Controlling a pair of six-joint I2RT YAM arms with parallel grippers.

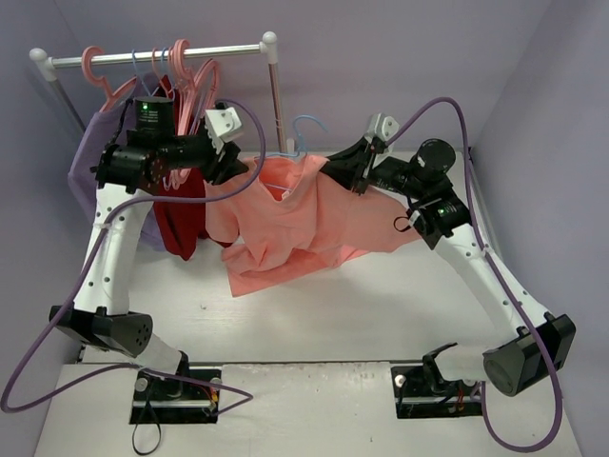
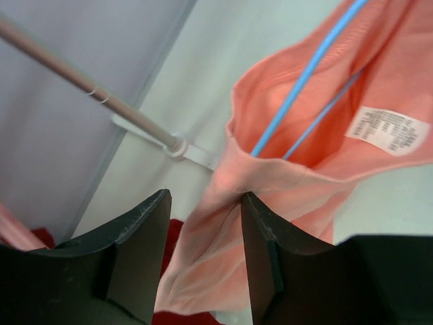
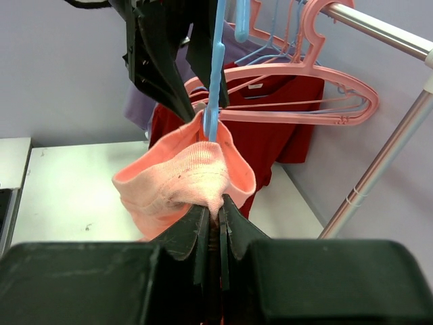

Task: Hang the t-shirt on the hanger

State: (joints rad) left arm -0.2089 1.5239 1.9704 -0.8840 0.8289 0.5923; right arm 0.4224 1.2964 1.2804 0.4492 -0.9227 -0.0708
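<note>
Soft, limp coral t-shirt [image 1: 304, 227] is judged best pinched just beside the hanger [image 3: 216, 68], as by the right gripper [image 3: 215, 206]; the left gripper [image 2: 206, 196] is spread.

The t-shirt [image 1: 295, 224] hangs over the table [image 1: 314, 314] between the left gripper [image 2: 203, 203] and the right gripper [image 3: 213, 210], with the hanger [image 2: 308, 73] inside its neck opening. Behind and to the left stands the rack [image 1: 162, 55] with other garments [image 1: 181, 224] on it. The shirt's lower edge seems to rest on the table.
</note>
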